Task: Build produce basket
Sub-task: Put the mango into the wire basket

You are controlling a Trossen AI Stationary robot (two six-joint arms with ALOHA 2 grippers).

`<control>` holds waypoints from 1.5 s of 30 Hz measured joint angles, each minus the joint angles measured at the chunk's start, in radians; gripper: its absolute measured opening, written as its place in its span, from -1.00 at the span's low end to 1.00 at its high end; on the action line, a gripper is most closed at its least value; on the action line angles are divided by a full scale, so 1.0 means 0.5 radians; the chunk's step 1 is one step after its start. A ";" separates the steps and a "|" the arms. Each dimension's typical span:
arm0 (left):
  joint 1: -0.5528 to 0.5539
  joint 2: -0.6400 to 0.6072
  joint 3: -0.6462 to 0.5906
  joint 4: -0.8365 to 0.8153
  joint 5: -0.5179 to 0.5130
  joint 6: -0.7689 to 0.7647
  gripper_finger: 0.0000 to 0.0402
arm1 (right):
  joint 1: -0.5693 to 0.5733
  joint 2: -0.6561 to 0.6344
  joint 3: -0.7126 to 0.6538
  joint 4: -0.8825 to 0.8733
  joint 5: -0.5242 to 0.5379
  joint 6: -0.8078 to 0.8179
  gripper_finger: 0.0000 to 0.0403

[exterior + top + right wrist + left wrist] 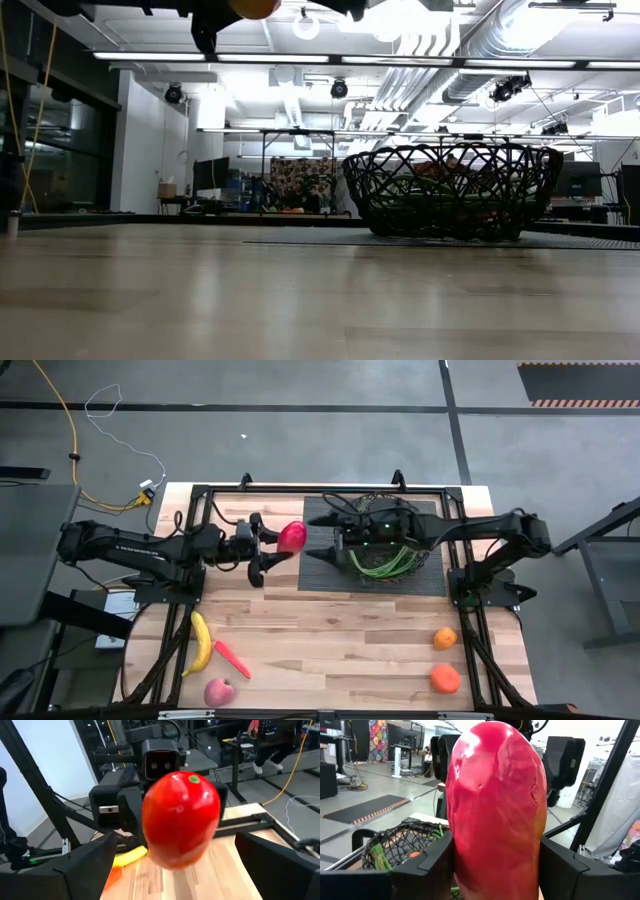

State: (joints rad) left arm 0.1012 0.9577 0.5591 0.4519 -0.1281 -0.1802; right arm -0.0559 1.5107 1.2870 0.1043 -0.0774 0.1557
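My left gripper [278,547] is shut on the red-yellow mango [292,537], high above the table just left of the dark mat [330,575]. The mango fills the left wrist view [495,810], and its underside shows at the top of the low view [255,8]. My right gripper [312,542] is open, level and faces the mango's stem end [192,779]. Its fingers stand apart from the mango. The black wire basket [385,545] rests on the mat and holds green beans [385,565]; it also shows in the low view [450,190]. My left gripper pinches the mango by its two sides [456,855] between its two fingers [427,865]. The fingers come level from the table's left. The mango is lifted clear of the table, its stem end pointing toward the table's right.
A banana [201,643], a carrot [232,658] and a pink-red apple [219,692] lie near the table's near left corner. Two oranges [445,638] [446,678] lie at the near right. Bare wood lies between these groups.
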 joint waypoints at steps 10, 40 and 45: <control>0.023 0.122 0.005 0.051 0.152 -0.047 0.05 | -0.010 0.208 0.199 0.076 -0.009 -0.013 0.98; 0.033 0.150 0.091 0.047 0.129 0.018 0.05 | -0.004 0.195 0.218 0.001 -0.104 0.001 0.15; 0.033 0.150 0.091 0.036 0.128 0.028 0.11 | -0.004 0.196 0.217 -0.004 -0.110 0.000 0.18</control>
State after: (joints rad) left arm 0.1177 1.0325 0.6044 0.4701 -0.0639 -0.1663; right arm -0.0578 1.6085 1.3956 0.1021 -0.1326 0.1558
